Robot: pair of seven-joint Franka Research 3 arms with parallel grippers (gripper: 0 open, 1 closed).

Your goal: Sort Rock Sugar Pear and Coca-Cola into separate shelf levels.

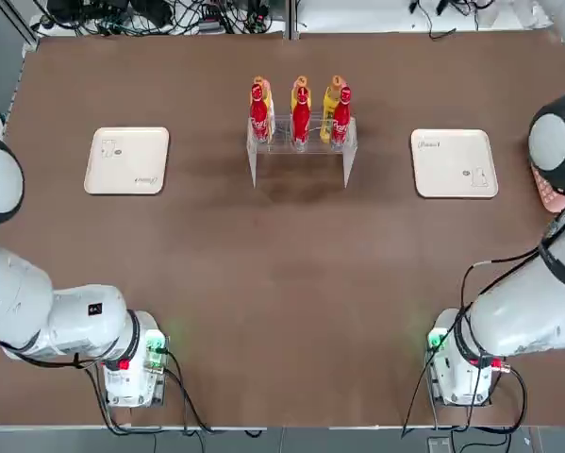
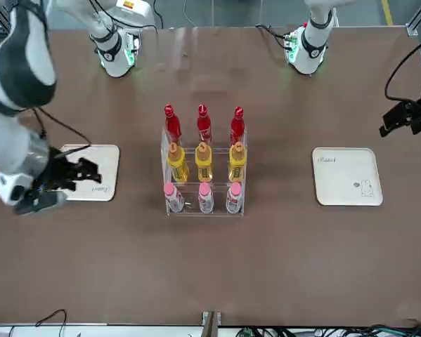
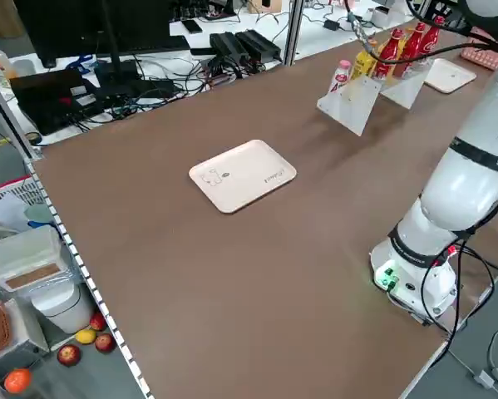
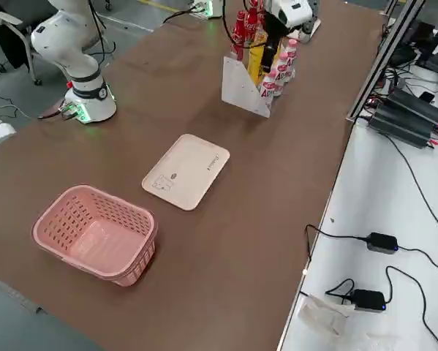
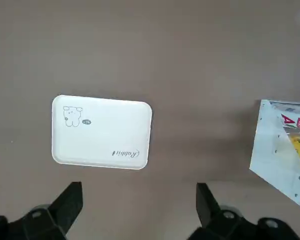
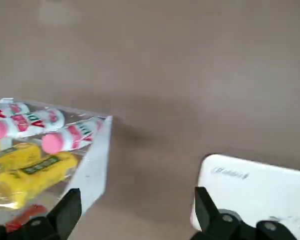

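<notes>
Presently, the three Coca-Cola (image 2: 202,125) bottles fill the shelf's (image 2: 203,200) top level and the three Rock Sugar Pear (image 2: 204,162) bottles the level below. Both grippers, left (image 5: 138,202) and right (image 6: 136,207), hover with jaws spread, gripping nothing. Both are clear of the bottles, which stand spaced apart.

Coca-Cola (image 2: 203,123) top shelf levels (image 2: 203,205); Rock Sugar Pear (image 2: 204,161) below.

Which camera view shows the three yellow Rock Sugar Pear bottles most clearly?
The front view: all three Rock Sugar Pear bottles stand unhidden on the stand's middle level. In the top view the Coca-Cola bottles partly cover them. The side views show only slivers; the right wrist view shows part; the left wrist view only a scrap.
</notes>
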